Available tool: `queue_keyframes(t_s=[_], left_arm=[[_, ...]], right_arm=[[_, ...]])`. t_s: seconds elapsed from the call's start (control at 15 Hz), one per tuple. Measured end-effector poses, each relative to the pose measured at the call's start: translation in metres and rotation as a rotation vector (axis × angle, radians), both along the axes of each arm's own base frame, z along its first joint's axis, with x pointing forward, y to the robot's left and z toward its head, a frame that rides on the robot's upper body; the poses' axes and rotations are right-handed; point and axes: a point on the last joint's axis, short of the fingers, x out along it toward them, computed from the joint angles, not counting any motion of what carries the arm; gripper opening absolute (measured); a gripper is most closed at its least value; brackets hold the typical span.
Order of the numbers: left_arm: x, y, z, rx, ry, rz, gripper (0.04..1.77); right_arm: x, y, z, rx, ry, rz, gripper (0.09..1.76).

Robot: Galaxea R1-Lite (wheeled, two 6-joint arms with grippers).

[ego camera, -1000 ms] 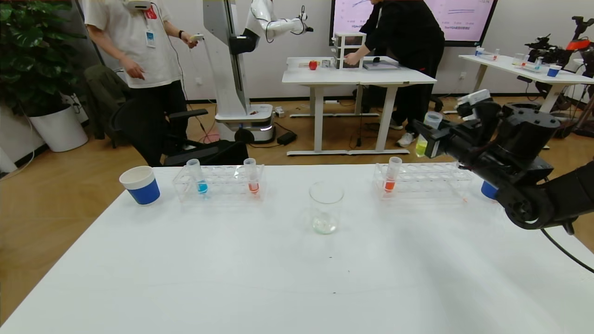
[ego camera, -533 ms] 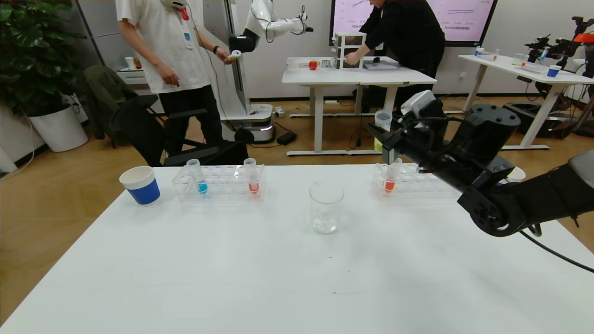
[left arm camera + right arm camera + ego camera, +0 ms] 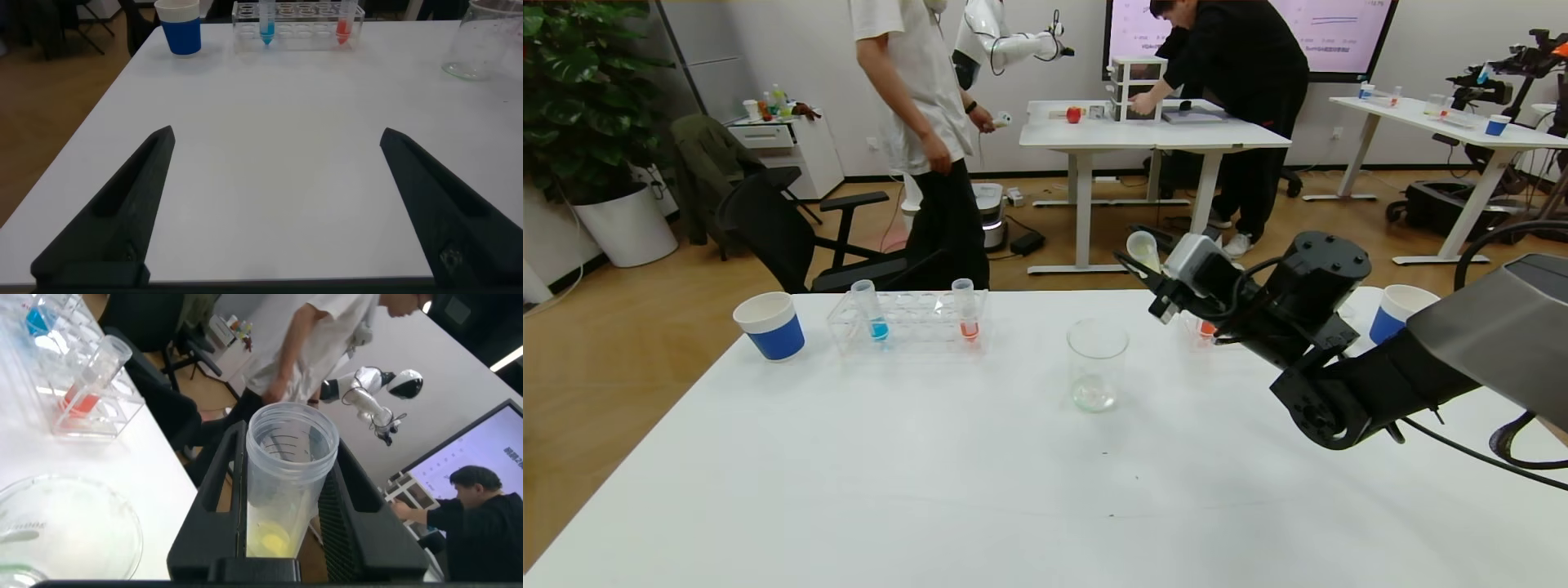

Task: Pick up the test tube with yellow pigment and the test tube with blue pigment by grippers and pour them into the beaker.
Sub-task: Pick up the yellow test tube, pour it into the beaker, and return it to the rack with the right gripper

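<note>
Yellow tube sits clamped in your right end effector, tipped toward the beaker but not yet at its rim, so the mouth leads the pour and the liquid lies low in the tube. Your left end effector hangs spread wide and empty above the white surface, likely waiting for the blue tube, which stands upright in the left rack.

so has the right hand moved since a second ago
Yes: the right hand, gripping the yellow tube, has swung left, from beyond the right rack toward the beaker.
</note>
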Motion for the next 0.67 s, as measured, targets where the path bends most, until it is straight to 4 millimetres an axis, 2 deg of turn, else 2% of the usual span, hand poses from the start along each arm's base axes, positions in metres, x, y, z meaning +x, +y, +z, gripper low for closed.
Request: queue_keyframes(t_s=[0.4,0.67], left_arm=[[0.000,0.000,0.000,0.000,0.000,0.000,1.75],[0.000,0.000,0.000,0.000,0.000,0.000,1.75]], right_arm=[[0.007,0.001,-0.019,-0.085,-0.105,0.037,0.51],[0.013,0.005,-0.024,-0.136,-0.172,0.066,0.51]])
